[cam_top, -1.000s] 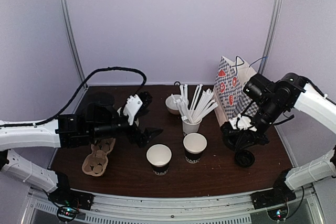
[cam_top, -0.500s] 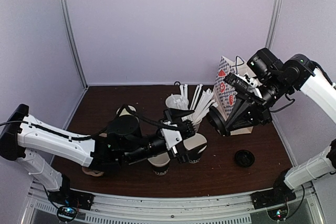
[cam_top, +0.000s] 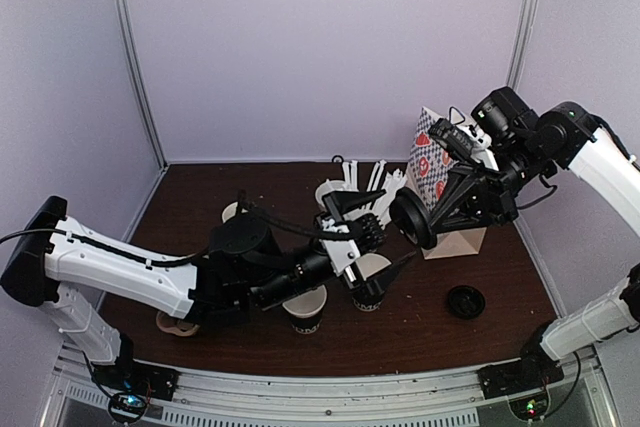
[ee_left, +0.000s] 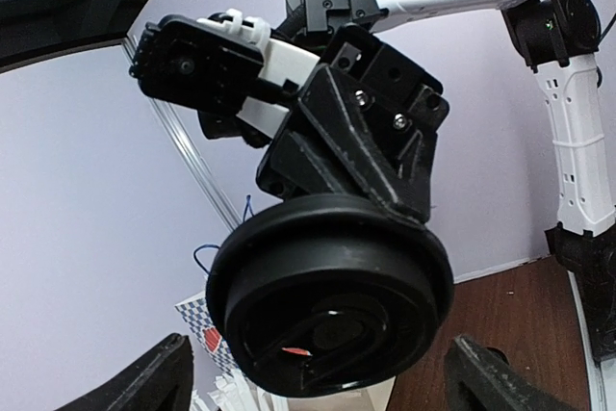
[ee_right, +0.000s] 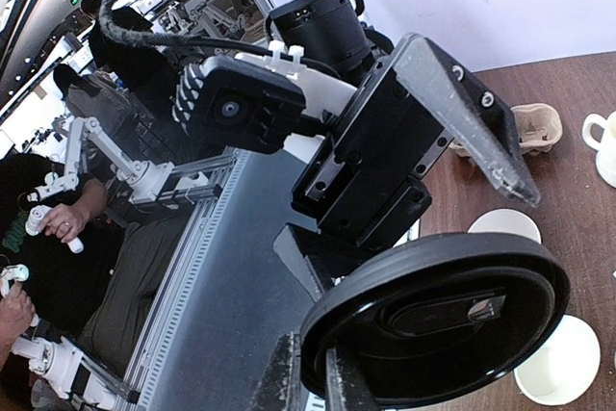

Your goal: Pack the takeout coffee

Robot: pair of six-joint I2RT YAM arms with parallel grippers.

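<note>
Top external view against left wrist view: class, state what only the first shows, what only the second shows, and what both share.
Only the top external view shows the two open cups, left cup and right cup. Only the left wrist view shows the broad face of the held lid, with a small red mark. Both show the right gripper shut on that lid, the left gripper open near it, the patterned bag, and the spare lid lying on the table.
</note>
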